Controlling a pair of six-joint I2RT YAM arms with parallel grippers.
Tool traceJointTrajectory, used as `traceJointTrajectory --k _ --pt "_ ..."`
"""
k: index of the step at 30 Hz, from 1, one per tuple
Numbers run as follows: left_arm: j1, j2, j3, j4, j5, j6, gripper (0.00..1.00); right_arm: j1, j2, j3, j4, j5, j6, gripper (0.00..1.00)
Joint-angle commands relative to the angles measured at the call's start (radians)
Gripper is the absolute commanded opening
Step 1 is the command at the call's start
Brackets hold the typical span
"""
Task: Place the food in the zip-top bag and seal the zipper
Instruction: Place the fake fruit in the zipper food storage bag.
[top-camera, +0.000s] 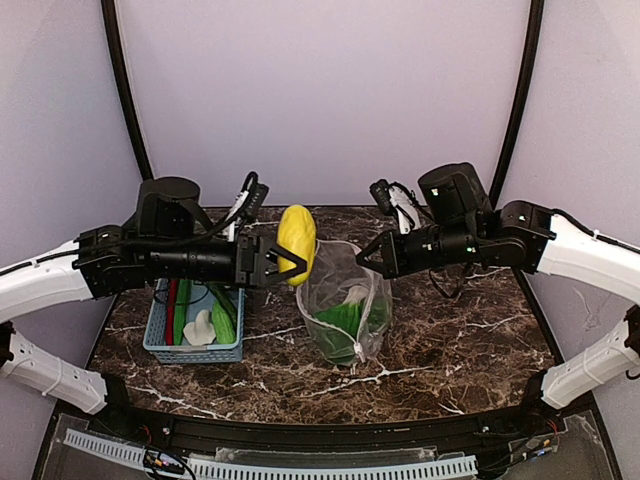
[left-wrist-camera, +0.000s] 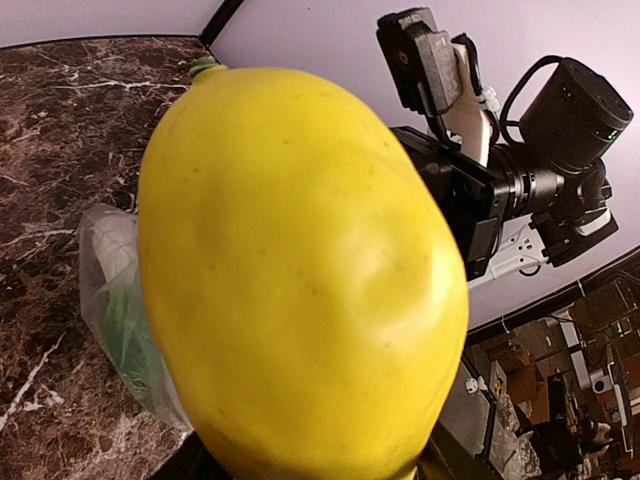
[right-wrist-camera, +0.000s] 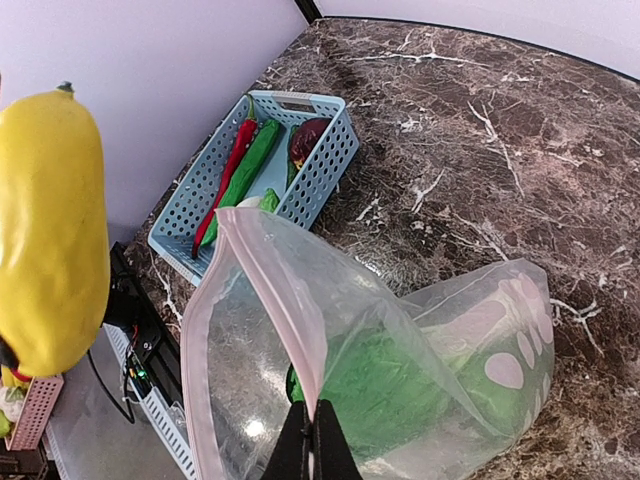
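Yellow oval piece (top-camera: 296, 245): gripped in left claw (top-camera: 283, 262), held in air above left edge of bag mouth.
Zip-top bag (top-camera: 345, 310): upright at centre of surface (top-camera: 450, 340), mouth open; green leafy bunch (top-camera: 345, 320) inside.
Zipper (right-wrist-camera: 262, 280): unsealed; right rim pinched by closed right claw (right-wrist-camera: 313, 445).
Light blue basket (top-camera: 190, 352): left of bag, apart; holds red chilli (right-wrist-camera: 228, 175), green long pieces (right-wrist-camera: 250, 165), dark red fruit (right-wrist-camera: 308, 137), white piece (top-camera: 200, 328).

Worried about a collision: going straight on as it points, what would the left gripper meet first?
Likely the raised mouth of the zip-top bag, the yellow oval piece leading; the right gripper holds it just beyond. Height unclear.
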Motion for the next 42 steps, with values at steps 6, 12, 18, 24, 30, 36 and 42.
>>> traceJointTrajectory --k 6,12,18,24,30,36,42 --pt "-0.118 0.148 0.105 0.084 0.007 -0.026 0.49 0.008 -0.012 0.014 0.034 0.015 -0.021 0.0" --pt "-0.129 0.177 0.122 0.038 0.016 -0.054 0.49 0.008 -0.022 0.004 0.041 0.013 -0.023 0.0" --pt "-0.129 0.185 0.106 -0.027 -0.034 -0.06 0.49 0.008 -0.03 0.007 0.041 0.011 -0.028 0.0" --pt "-0.129 0.21 0.112 -0.062 -0.031 -0.062 0.49 0.008 -0.038 0.012 0.042 -0.001 -0.027 0.0" --pt "-0.128 0.253 0.154 -0.138 -0.058 -0.04 0.49 0.008 -0.041 0.013 0.048 -0.016 -0.027 0.0" --pt "-0.107 0.289 0.189 -0.148 -0.065 -0.033 0.51 0.008 -0.044 -0.006 0.061 -0.031 -0.027 0.0" --pt "-0.076 0.326 0.208 -0.146 -0.035 -0.035 0.51 0.008 -0.051 -0.014 0.066 -0.04 -0.027 0.0"
